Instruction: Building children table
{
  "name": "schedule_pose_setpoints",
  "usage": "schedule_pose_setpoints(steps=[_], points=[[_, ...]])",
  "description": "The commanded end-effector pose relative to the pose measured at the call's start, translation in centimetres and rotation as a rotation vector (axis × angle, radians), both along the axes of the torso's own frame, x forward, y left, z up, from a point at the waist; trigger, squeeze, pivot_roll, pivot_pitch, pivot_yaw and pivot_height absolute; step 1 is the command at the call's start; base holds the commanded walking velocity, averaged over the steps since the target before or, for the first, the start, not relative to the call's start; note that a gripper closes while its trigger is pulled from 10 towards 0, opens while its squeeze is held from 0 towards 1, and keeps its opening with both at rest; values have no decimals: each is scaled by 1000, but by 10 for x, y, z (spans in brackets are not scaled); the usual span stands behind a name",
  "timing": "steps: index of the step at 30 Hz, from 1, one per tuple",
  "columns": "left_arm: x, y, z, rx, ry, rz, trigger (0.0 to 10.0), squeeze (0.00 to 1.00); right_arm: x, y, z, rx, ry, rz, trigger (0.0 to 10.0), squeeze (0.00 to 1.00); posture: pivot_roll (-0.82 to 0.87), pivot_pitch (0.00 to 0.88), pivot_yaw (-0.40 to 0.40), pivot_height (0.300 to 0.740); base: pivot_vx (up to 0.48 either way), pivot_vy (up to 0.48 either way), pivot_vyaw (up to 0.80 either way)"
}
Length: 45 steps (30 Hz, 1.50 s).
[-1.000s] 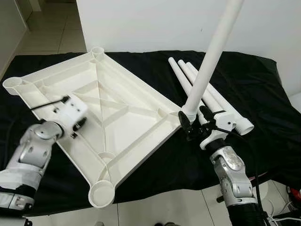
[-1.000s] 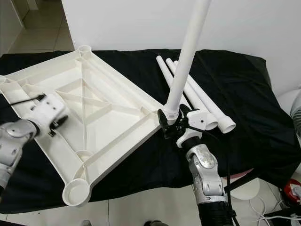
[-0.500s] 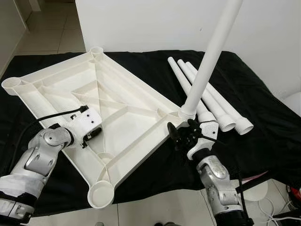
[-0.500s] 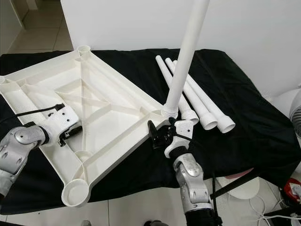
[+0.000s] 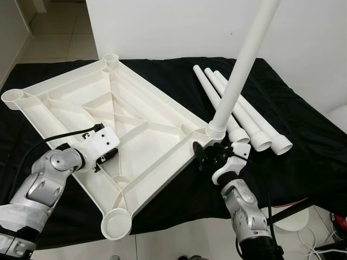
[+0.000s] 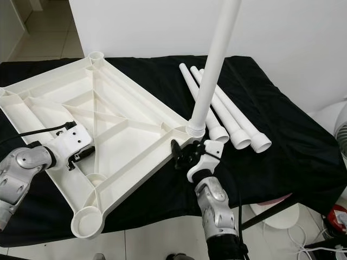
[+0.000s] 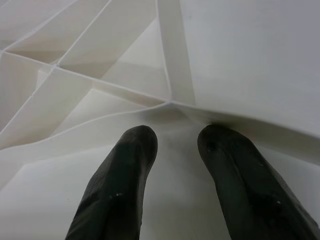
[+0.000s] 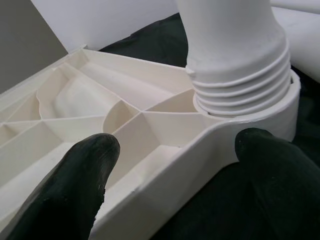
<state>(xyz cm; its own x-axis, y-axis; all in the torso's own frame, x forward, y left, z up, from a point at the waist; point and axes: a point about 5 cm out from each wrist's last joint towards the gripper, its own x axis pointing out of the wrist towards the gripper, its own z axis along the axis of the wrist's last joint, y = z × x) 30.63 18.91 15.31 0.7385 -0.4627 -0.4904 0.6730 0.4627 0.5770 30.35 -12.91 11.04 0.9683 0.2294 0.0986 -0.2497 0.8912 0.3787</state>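
The white tabletop (image 5: 142,120) lies upside down on the black cloth, ribs facing up. One white leg (image 5: 241,70) stands upright, its threaded end in the right corner socket (image 8: 260,117). Three loose legs (image 5: 255,123) lie side by side to the right of it. My right gripper (image 5: 209,156) is open just in front of that corner, its fingertips (image 8: 95,150) on either side of the socket's rim and apart from the leg. My left gripper (image 5: 106,156) hovers open over the tabletop's near-left ribs (image 7: 172,60), nothing between its fingers (image 7: 135,150).
Empty corner sockets show at the near corner (image 5: 117,222), far left (image 5: 13,96) and far end (image 5: 112,57). The black cloth (image 5: 303,135) ends at the table's front edge, with tiled floor below. A white wall (image 5: 173,27) stands close behind.
My right gripper has let go of the standing leg's base and drawn back below the corner. My left gripper has slid rightward onto the ribbed underside. The leg stays upright.
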Motion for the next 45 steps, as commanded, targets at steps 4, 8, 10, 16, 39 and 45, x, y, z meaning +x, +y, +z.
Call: schedule_pose_setpoints(steps=[4,8,10,16,39,45], points=[[-11,-19,-7,2,59,-122,10000,0,9,1,-7,69,69,11,10000,0,91,70,-47,740,0,0,0],[-15,-25,-8,1,70,-158,10000,0,22,3,-2,94,93,46,10000,0,93,65,-45,740,0,0,0],[-16,-28,-8,0,75,-173,10000,0,26,5,-1,91,106,59,10000,0,95,63,-45,740,0,0,0],[-23,-41,-7,-12,87,-232,10000,0,44,13,2,32,157,154,10000,0,103,60,-49,740,0,0,0],[-27,-100,0,-120,63,-321,10000,0,77,37,22,-82,125,178,10000,0,105,56,-37,740,0,0,0],[-23,-79,14,-159,49,-304,10000,0,69,28,14,-93,76,178,10000,0,114,61,-44,740,0,0,0]])
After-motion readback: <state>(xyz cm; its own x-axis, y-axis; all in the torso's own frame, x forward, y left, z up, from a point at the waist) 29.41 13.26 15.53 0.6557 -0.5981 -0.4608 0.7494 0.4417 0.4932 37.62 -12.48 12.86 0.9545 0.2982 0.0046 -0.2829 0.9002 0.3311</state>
